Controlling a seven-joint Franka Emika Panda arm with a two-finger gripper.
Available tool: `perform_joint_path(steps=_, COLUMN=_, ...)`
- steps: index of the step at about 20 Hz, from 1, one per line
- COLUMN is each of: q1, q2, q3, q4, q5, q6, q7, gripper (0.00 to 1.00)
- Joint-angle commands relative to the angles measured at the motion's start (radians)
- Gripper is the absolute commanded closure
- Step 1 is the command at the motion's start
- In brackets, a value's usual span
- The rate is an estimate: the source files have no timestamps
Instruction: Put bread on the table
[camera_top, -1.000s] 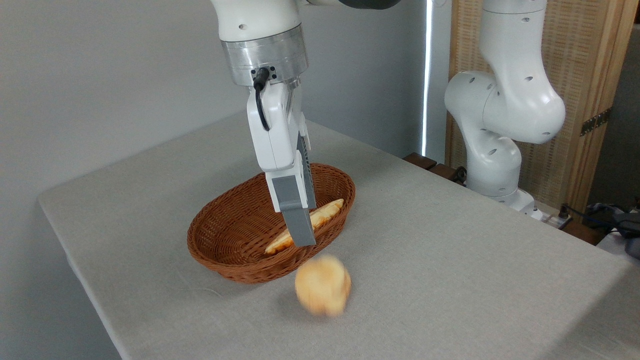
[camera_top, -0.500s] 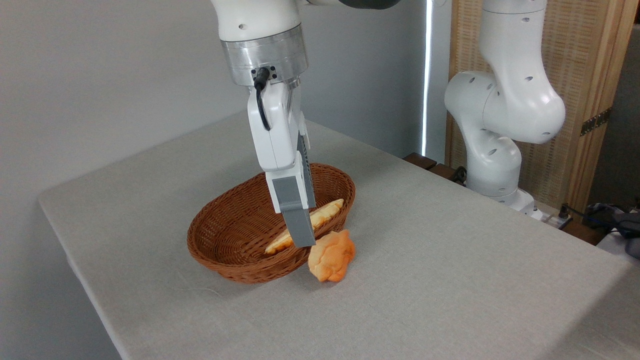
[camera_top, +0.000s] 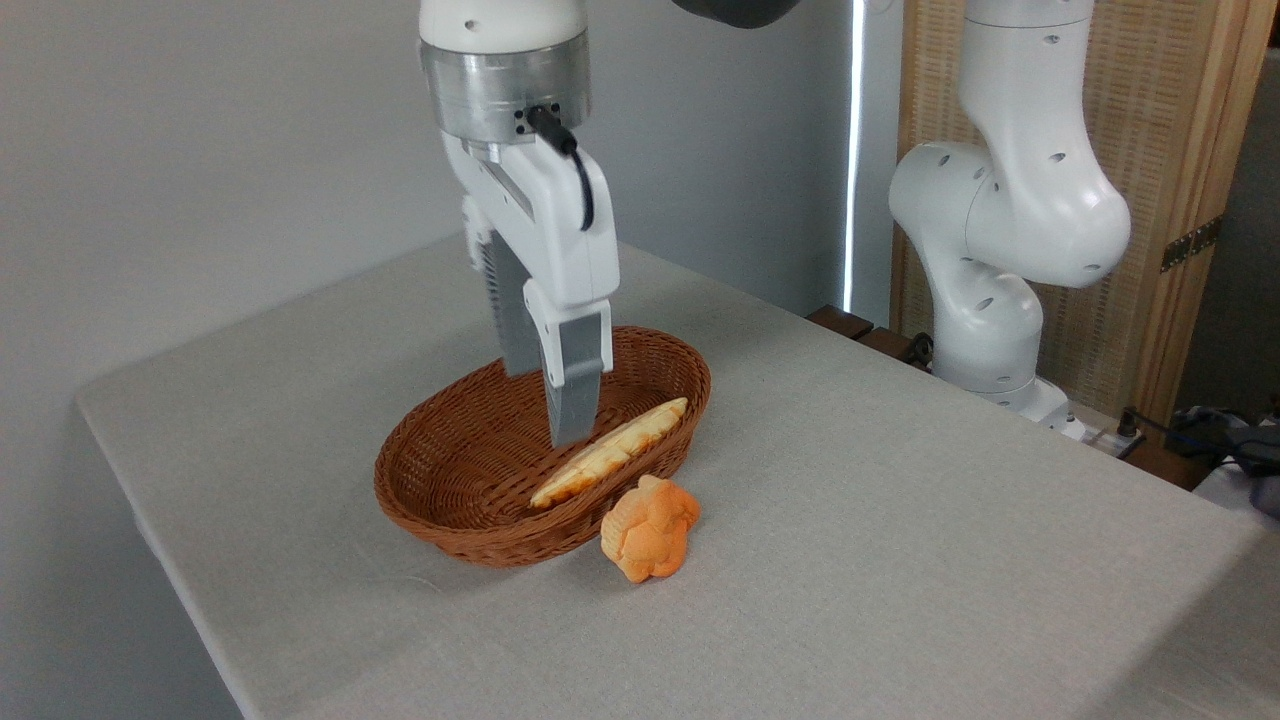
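**Bun on the cloth, beside the basket**

The bread lies on the table, tipped on its edge so that the orange-brown lobed underside faces the camera. It sits just beside the near right rim of the basket — whether it touches the wicker cannot be told from this angle. Nothing grips it.

The gripper hangs above the basket, pointing down and clear of the bun, with nothing held. Two grey fingers show, one partly behind the other, with a gap between them — the jaws look parted, though the angle hides how far.

Inside the basket a long flat loaf leans along the right side, one end up near the far rim and the other down on the basket floor.

Behind the table at the right stands the arm's white base column, in front of a wood-framed woven screen. A plain grey wall fills the left of the view.
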Motion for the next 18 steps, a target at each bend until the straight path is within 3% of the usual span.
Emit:
perform_joint_path(steps=1, q1=-0.006, q2=0.005, q3=-0.021, q4=0.025, q5=-0.062, q6=-0.031, q7=-0.226, gripper=0.0)
perform_joint_path(steps=6, q1=-0.006, q2=0.006, q3=-0.049, q4=0.025, q5=-0.062, q6=-0.029, q7=-0.334, gripper=0.0)
perform_joint_path(steps=18, q1=-0.016, q2=0.004, q3=-0.052, q4=0.022, q5=-0.048, q6=-0.029, q7=-0.353, gripper=0.0)
